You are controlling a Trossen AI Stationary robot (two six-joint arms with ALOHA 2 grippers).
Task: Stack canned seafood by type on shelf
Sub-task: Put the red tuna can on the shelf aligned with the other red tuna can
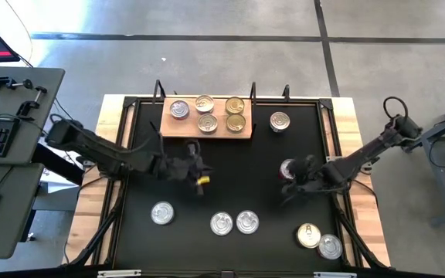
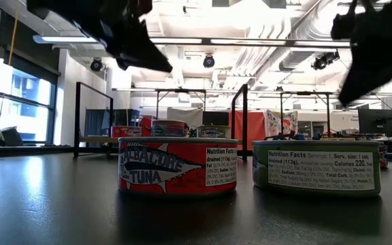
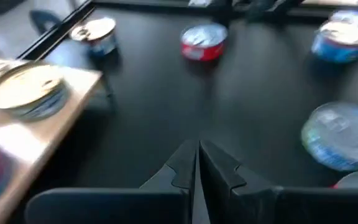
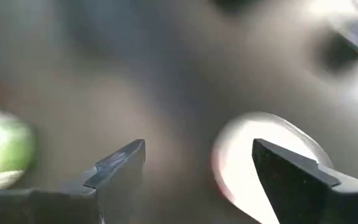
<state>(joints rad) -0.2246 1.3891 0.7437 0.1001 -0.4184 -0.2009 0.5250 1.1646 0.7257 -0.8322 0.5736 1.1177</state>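
Right end effector (image 1: pixel 290 188) is hovering spread wide over the red-sided round tin (image 1: pixel 287 167), seemingly lining up a grasp, while left end effector (image 1: pixel 200 171) is waiting pinched closed and empty near the light-brown wooden shelf (image 1: pixel 211 133).

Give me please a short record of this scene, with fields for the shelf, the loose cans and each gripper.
shelf: wooden board at the table's far edge, five cans on it
loose cans: one beside the board, three in a near row, two at the near right corner
red can: by the right gripper
left gripper: shut, empty, over mid-table
right gripper: open, at the red can
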